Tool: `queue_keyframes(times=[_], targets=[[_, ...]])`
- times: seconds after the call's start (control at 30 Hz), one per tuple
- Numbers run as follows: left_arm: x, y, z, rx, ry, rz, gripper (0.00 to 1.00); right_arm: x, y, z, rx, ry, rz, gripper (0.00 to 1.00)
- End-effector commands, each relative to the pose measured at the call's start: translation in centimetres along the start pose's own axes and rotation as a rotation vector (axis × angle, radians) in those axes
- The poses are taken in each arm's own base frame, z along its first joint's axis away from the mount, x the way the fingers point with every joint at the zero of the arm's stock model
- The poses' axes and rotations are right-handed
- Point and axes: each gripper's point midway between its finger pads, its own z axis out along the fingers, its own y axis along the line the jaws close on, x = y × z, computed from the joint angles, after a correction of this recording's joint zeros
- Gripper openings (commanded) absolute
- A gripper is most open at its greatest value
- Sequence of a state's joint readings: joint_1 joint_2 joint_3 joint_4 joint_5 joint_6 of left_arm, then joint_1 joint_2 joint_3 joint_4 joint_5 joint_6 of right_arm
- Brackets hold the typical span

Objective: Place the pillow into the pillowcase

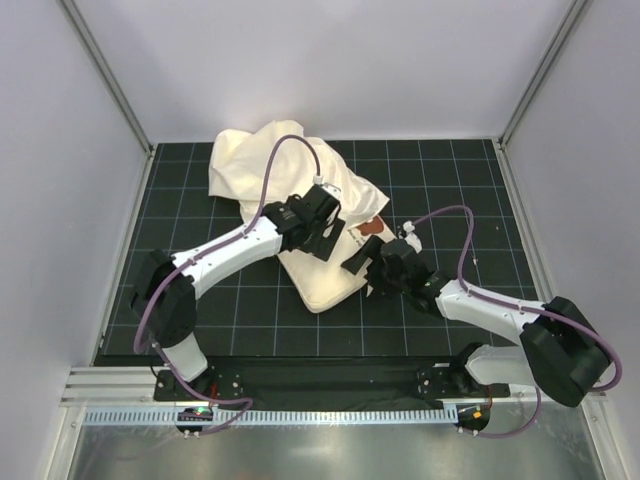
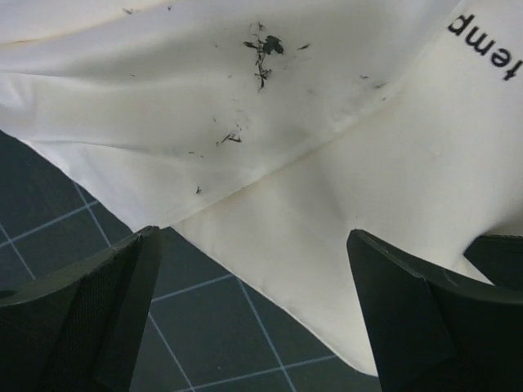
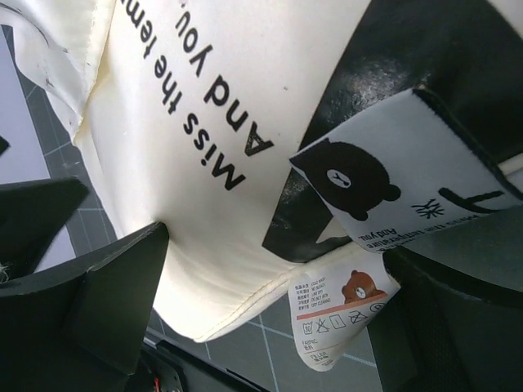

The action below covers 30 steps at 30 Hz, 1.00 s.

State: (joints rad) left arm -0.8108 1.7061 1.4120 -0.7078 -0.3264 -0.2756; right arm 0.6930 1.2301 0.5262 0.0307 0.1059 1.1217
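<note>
The pillow (image 1: 320, 280) lies in the middle of the mat, its brown logo (image 1: 372, 228) at its right edge. The limp pillowcase (image 1: 255, 165) is bunched at the back and overlaps the pillow's far end. My left gripper (image 1: 325, 240) is open just above the pillow. In the left wrist view its gripper (image 2: 253, 318) spans the pillow's edge (image 2: 343, 196), with the pillowcase (image 2: 163, 98) beyond. My right gripper (image 1: 362, 265) is open at the pillow's right corner. In the right wrist view its gripper (image 3: 270, 318) straddles the printed pillow (image 3: 188, 212) and its white tag (image 3: 335, 314).
The black grid mat (image 1: 440, 180) covers the table between white walls and metal corner posts (image 1: 110, 80). A metal rail (image 1: 300, 412) runs along the near edge by the arm bases. Purple cables loop over both arms.
</note>
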Motion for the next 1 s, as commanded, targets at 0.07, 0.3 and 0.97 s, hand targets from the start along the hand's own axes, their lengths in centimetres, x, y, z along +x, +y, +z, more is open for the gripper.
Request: queue_keyframes(times=[0.07,0.3,0.97], targets=[[-2.3,1.5,1.2,-0.101,-0.136,0.034,1.00,-1.8,4.7,0.7,-0.119,-0.061,0.030,1.00],[-3.5,2.5,4.5,-0.225,-0.119,0.067,0.91,-0.9,5.2,1.1,-0.130,-0.044,0.022,1.00],[-7.3,5.3,6.5,-0.328,-0.166,-0.006,0.00,-0.6,4.7,1.8,-0.150,-0.063,0.027,1.00]])
